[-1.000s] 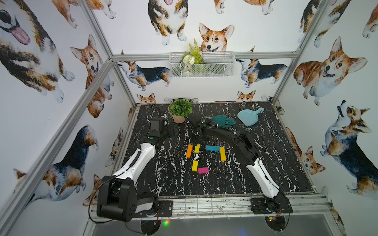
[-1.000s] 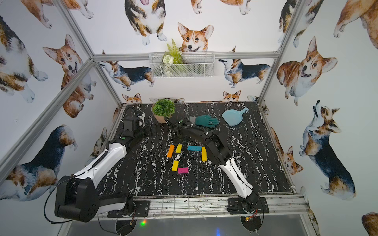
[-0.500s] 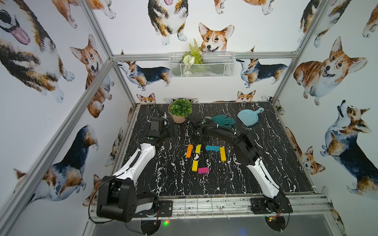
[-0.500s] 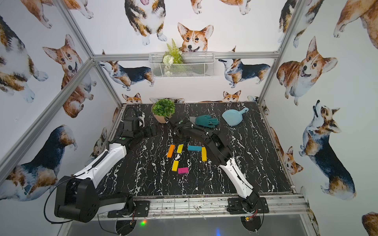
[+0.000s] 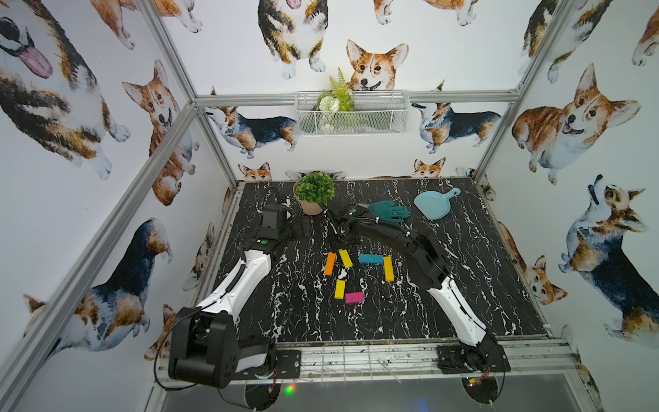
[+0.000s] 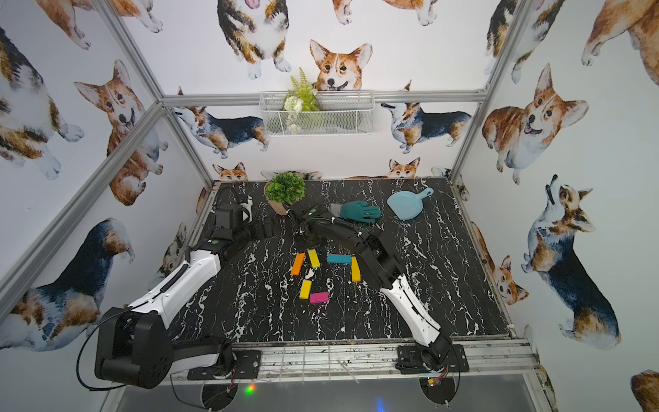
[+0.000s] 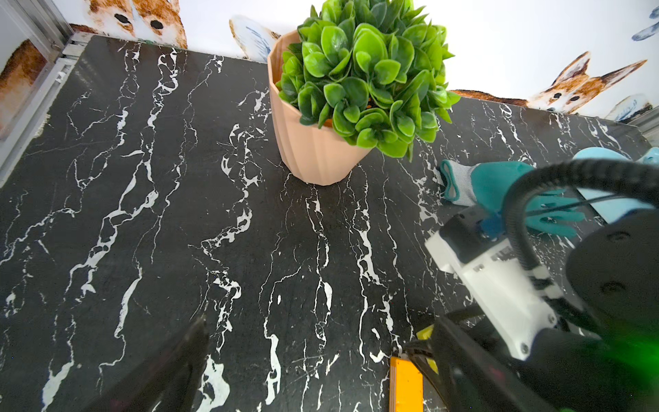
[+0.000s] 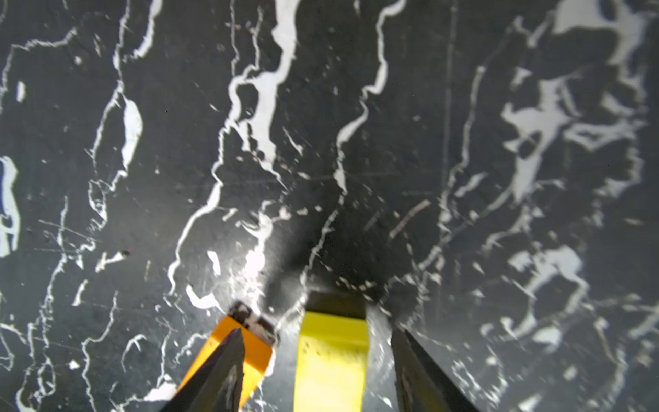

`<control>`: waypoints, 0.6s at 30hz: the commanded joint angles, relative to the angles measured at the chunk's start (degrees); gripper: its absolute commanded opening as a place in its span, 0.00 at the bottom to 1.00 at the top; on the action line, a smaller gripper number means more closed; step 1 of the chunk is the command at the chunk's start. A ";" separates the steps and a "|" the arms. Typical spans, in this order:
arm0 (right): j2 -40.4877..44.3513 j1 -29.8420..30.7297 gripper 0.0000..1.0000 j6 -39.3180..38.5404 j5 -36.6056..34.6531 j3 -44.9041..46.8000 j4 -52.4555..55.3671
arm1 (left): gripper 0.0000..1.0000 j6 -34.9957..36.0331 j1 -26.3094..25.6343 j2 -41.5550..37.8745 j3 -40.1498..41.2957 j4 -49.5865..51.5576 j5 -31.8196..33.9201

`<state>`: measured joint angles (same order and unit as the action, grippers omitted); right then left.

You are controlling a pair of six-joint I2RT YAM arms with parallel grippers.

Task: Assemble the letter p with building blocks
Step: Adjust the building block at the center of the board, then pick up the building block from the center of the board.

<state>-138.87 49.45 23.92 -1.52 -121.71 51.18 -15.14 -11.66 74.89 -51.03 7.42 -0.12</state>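
Right claw (image 8: pixel 316 331): I see it released, prongs either side of the tilted yellow block (image 5: pixel 345 258) at its back-wall end, gaps on both sides. One prong overlaps the orange block (image 5: pixel 330 263) in the wrist view.
Left claw (image 5: pixel 306 228): spread wide, nothing in it, near the potted plant (image 5: pixel 315 192).
Blocks: all six flat mid-desk (image 5: pixel 463 285). Orange and tilted yellow are side by side, then the blue block (image 5: pixel 371 258) and second yellow block (image 5: pixel 388 268) toward my right arm. The third yellow block (image 5: pixel 340 289) and pink block (image 5: pixel 354 297) sit just beside each other, nearer the arm bases.
Letter: not formed yet.
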 commanded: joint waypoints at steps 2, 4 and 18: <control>2.66 0.20 0.66 -0.59 -1.99 3.74 -0.76 | 1.00 0.02 0.07 0.25 -0.17 -0.87 -0.41; 3.16 0.29 0.66 -0.46 -1.88 5.34 -1.33 | 1.00 0.02 0.10 0.25 -0.21 -0.92 -0.41; 0.84 1.04 0.58 -0.80 -2.49 4.15 -1.00 | 1.00 0.11 0.07 0.25 -0.36 -0.74 -0.38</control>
<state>-137.43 50.26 23.81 -3.27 -116.92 49.89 -15.16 -11.66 75.11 -51.05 7.40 -0.14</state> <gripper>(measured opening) 0.569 0.999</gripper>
